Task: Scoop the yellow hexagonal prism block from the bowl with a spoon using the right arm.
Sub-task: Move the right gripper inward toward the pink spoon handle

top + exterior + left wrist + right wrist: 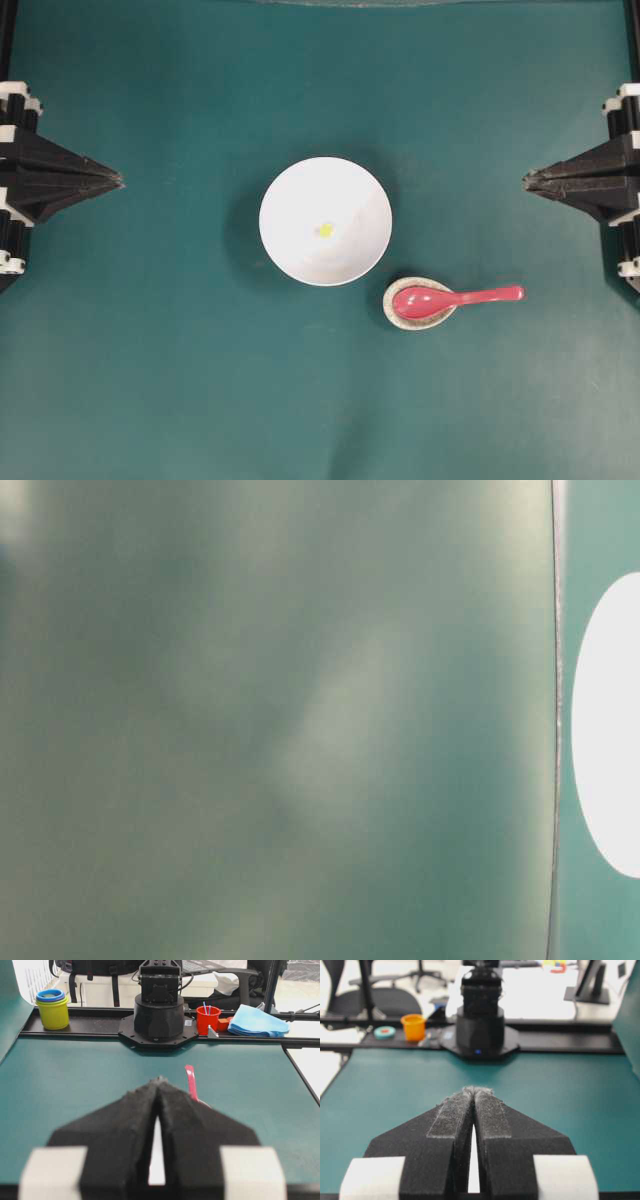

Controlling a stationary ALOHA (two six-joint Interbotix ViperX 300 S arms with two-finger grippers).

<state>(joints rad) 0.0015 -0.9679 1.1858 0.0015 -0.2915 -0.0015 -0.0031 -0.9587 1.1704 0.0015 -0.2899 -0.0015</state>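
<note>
The left tool (159, 1082) fills the lower part of the view, its two black jaws meeting at the tips, with white blocks at their base. Just right of the tips, the pink spoon (190, 1082) handle rises from behind the tool. Beyond the tool lies the green worktop (75, 1080), and at its far edge stands the other arm's black base (159, 1015). Left of that base sit stacked yellow and blue cups (52, 1008); right of it, a red cup (208, 1019) and a blue cloth (257, 1021).

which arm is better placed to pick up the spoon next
Right. The spoon lies right of the bowl, handle pointing toward the right pincer; the left pincer would have to cross the bowl.
</note>
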